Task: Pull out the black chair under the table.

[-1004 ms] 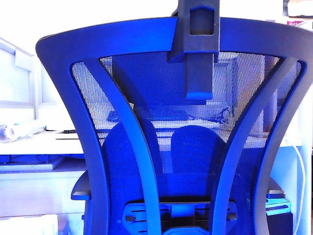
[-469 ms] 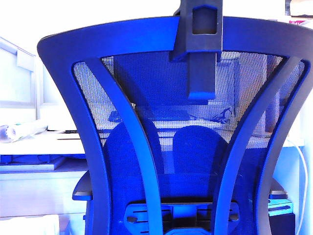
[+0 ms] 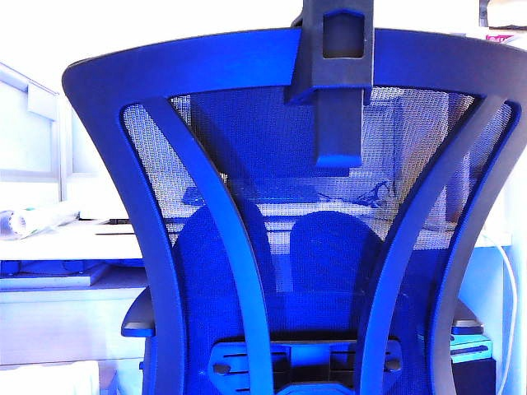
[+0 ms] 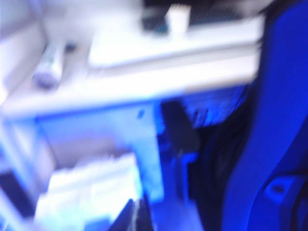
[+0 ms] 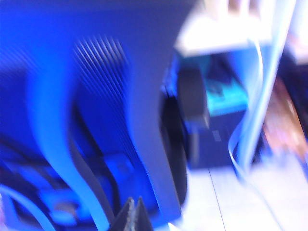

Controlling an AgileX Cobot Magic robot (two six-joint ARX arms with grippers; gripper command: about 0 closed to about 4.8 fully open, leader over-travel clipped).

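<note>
On the far left, a pale rolled object (image 3: 37, 220) lies on the white counter (image 3: 74, 240). The left gripper (image 4: 138, 216) shows only in the blurred left wrist view, as dark tips pressed together, so it looks closed and holds nothing; it is held well above the floor, in front of the counter and left of the chair. The black chair (image 3: 247, 66) fills the middle of the exterior view, very near to the camera, its mesh back (image 3: 263, 148) facing us and the headrest post (image 3: 338, 82) standing at the top centre. Through the mesh the counter is seen behind it. The right gripper (image 5: 134, 214) is fully closed, its tips together and empty, just beside the right side of the chair frame. A white cable (image 3: 510, 288) hangs at the far right.
</note>
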